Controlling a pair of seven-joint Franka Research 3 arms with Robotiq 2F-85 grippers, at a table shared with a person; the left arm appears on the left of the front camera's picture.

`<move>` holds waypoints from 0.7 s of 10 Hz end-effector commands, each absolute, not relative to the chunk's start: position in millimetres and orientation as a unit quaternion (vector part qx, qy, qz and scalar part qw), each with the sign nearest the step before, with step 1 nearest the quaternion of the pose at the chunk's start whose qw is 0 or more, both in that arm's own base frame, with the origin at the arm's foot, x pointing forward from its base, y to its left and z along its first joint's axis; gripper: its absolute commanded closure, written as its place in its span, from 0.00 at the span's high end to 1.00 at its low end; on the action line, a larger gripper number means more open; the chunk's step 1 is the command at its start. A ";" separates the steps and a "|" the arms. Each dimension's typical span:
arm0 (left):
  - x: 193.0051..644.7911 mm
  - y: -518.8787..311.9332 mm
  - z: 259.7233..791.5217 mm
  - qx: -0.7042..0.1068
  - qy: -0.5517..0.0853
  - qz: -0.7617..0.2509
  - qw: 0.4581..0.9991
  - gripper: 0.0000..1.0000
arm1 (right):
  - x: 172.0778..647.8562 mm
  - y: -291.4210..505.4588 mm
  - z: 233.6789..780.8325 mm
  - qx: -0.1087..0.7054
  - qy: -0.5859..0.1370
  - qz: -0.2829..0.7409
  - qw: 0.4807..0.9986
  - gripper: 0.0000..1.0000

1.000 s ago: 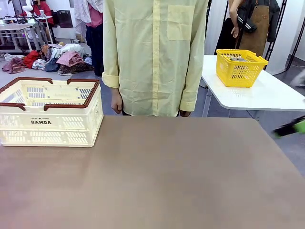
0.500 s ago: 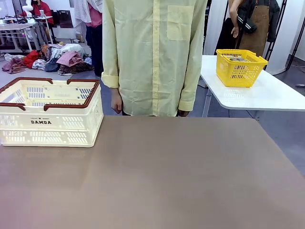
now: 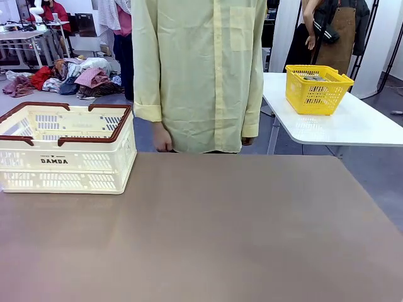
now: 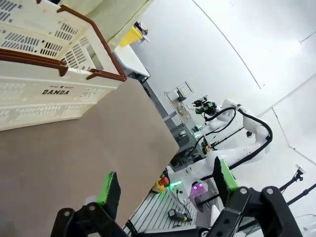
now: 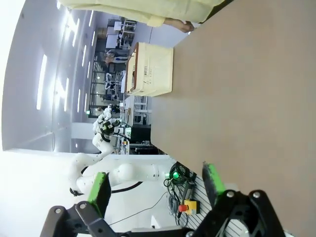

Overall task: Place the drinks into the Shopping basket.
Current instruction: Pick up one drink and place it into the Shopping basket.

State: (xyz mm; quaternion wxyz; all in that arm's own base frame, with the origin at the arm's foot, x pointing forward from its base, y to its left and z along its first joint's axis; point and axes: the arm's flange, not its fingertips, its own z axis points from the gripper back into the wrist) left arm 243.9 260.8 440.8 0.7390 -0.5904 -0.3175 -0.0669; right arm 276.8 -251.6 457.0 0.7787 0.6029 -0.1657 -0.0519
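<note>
The cream Shopping basket (image 3: 63,160) sits at the far left of the brown table (image 3: 220,233), its "DAMDA" side facing the robot. A person in a pale yellow shirt (image 3: 198,69) stands at the far edge. The left gripper (image 4: 167,181) and right gripper (image 5: 155,183) are spread wide, grasping nothing.

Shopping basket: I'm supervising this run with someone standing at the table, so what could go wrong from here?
1. The person's hand hangs near the Shopping basket's right corner; an arm reaching there might come close to it.
2. The basket's dark handles lie along its rim, so something lowered in might catch on one.
3. A yellow basket stands on the neighbouring white table; it could be mistaken for the target.
</note>
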 end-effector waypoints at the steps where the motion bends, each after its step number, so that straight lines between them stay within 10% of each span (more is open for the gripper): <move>1: 247.7 258.9 448.2 -0.599 -0.311 -0.058 0.736 1.00 | 269.6 -251.6 460.6 0.600 -0.176 -0.027 0.780 1.00; 7: 247.7 258.9 448.2 -0.599 -0.311 -0.058 0.736 1.00 | 269.6 -251.6 460.6 0.600 -0.176 -0.027 0.780 1.00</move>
